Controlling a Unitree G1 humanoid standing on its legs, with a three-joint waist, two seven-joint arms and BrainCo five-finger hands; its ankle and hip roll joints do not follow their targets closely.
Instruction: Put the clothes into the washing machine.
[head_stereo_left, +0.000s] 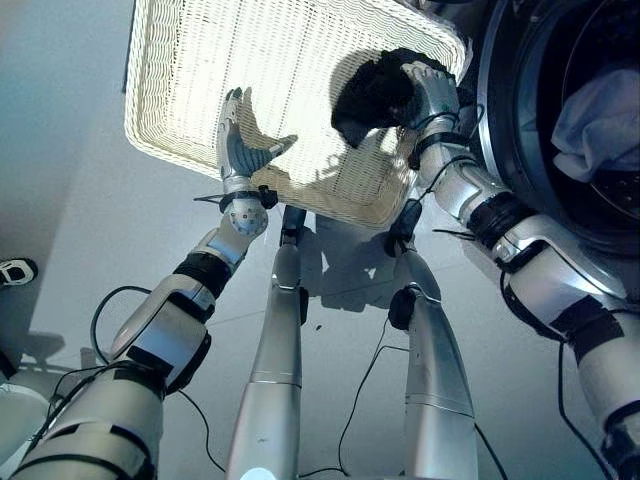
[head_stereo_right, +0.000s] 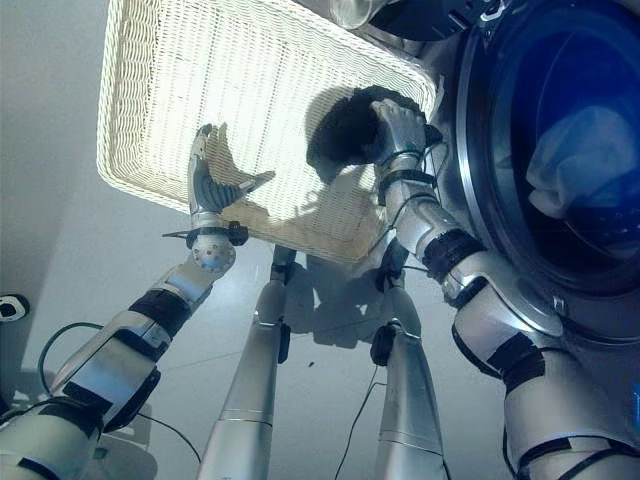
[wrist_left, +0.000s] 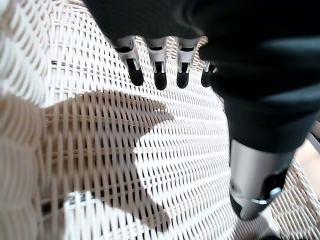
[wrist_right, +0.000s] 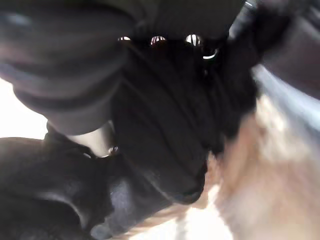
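- Basket (head_stereo_left: 200, 90): a white wicker basket, wide and shallow, lying on the pale floor (head_stereo_left: 60, 200) just beside the washing machine (head_stereo_right: 480, 130); its woven bottom is brightly lit and bare apart from one dark garment.
- Dark garment (head_stereo_left: 370, 95): a bunched black piece of clothing at the basket's corner nearest the machine, raised above the weave and casting a shadow on it.
- Right hand (head_stereo_left: 432, 92): fingers curled round the dark garment, gripping it from the machine side; in the right wrist view the black cloth (wrist_right: 165, 135) fills the space under the fingers.
- Left hand (head_stereo_left: 240, 145): held over the basket's near part, well apart from the dark garment, fingers straight and spread with the thumb out to the side, holding nothing; in the left wrist view its dark fingertips (wrist_left: 160, 80) hang above the bare weave and its shadow lies on the wicker.
- Washing machine: front-loading, with a dark round door opening at the robot's right.
- Pale cloth (head_stereo_right: 575, 160): a light bluish-white garment lying inside the drum, seen through the opening.
- Shoe (head_stereo_left: 15, 270): a person's black-and-white shoe on the floor at the far left edge, well apart from the basket.
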